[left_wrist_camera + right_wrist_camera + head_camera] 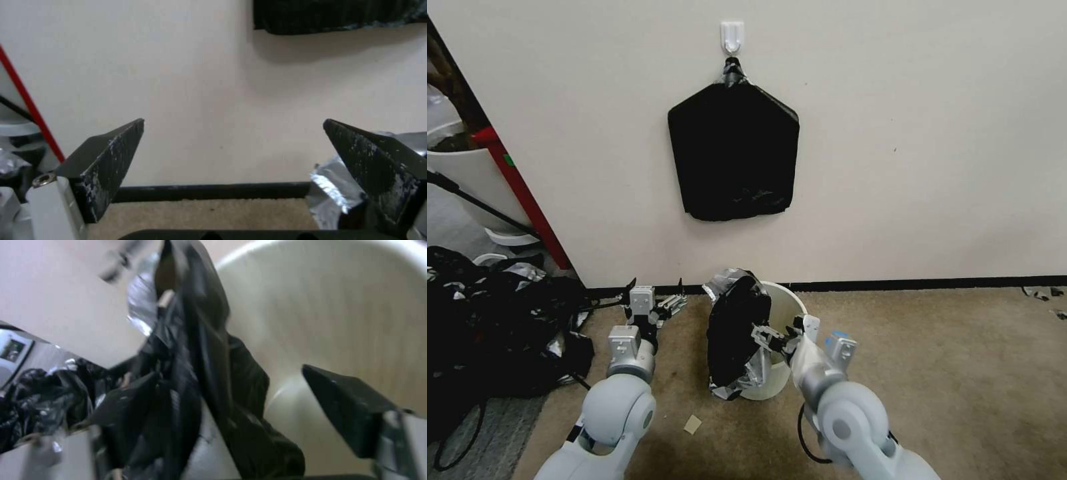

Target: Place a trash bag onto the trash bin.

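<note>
Right gripper (775, 339) fingers apart, seemingly straddling trash bag (737, 333) over trash bin (784, 307) rim.

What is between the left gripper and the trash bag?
In the head view, bare carpet lies between the open left gripper and the trash bag draped on the trash bin.

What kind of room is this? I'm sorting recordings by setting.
Probably an indoor test room: bare cream wall, beige carpet, a black bundle hanging from a wall hook, and a heap of black plastic.
</note>
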Robot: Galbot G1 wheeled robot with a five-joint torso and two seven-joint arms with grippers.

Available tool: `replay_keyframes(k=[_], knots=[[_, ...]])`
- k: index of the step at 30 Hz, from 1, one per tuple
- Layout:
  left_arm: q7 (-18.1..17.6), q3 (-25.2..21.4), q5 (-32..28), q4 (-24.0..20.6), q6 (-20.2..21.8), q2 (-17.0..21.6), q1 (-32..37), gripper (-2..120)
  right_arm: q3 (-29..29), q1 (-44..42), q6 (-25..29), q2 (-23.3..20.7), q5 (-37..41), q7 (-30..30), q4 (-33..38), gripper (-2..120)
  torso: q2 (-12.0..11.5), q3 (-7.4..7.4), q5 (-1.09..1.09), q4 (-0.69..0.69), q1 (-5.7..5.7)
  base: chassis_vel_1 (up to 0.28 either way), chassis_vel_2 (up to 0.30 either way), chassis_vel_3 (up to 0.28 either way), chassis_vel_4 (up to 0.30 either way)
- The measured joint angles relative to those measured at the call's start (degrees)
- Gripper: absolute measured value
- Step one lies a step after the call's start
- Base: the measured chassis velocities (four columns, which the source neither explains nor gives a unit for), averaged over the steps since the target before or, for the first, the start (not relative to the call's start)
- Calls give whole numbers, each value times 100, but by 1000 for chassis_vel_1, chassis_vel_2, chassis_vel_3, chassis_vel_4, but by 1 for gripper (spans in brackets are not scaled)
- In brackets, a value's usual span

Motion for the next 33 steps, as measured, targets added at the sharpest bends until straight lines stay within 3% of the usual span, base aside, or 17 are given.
replay_keyframes(k=[9, 17, 20, 22, 24, 26, 28, 33], knots=[[10, -9, -10, 186, -7, 11, -190, 100, -127, -59, 16, -3, 94, -122, 42, 52, 0, 0, 0, -1, 0, 0, 0, 0, 0], [378, 237, 110, 733, 176, 68, -458, 100, -208, -88, 339, 5, -290, -220, -33, 24, 0, 0, -1, -1, 0, 0, 0, 0, 0], [891, 425, -166, 870, 499, 159, -554, 100, -225, -139, 556, 16, -459, -265, -85, 9, 0, 0, -1, -1, 0, 0, 0, 0, 0], [1012, 452, -307, 870, 587, 167, -577, 100, -227, -150, 591, 17, -476, -279, -91, 6, 0, 0, -1, -1, 0, 0, 0, 0, 0], [1253, 531, -824, 866, 875, 171, -683, 100, -240, -181, 691, 26, -532, -327, -104, 0, 0, 0, 0, -1, 0, 0, 0, 0, 0], [1264, 544, -912, 864, 934, 166, -705, 100, -244, -185, 710, 30, -544, -334, -108, 0, 0, 0, 0, -1, 0, 0, 0, 0, 0], [1119, 677, -1467, 853, 1593, 113, -872, 100, -286, -217, 814, 62, -641, -385, -142, 0, 0, 0, 0, -1, 0, 0, 0, 0, 0], [831, 829, -1770, 974, 2046, 11, -1003, 100, -330, -244, 878, 90, -755, -435, -178, 0, 0, 0, 0, -1, 0, 0, 0, 0, 0]])
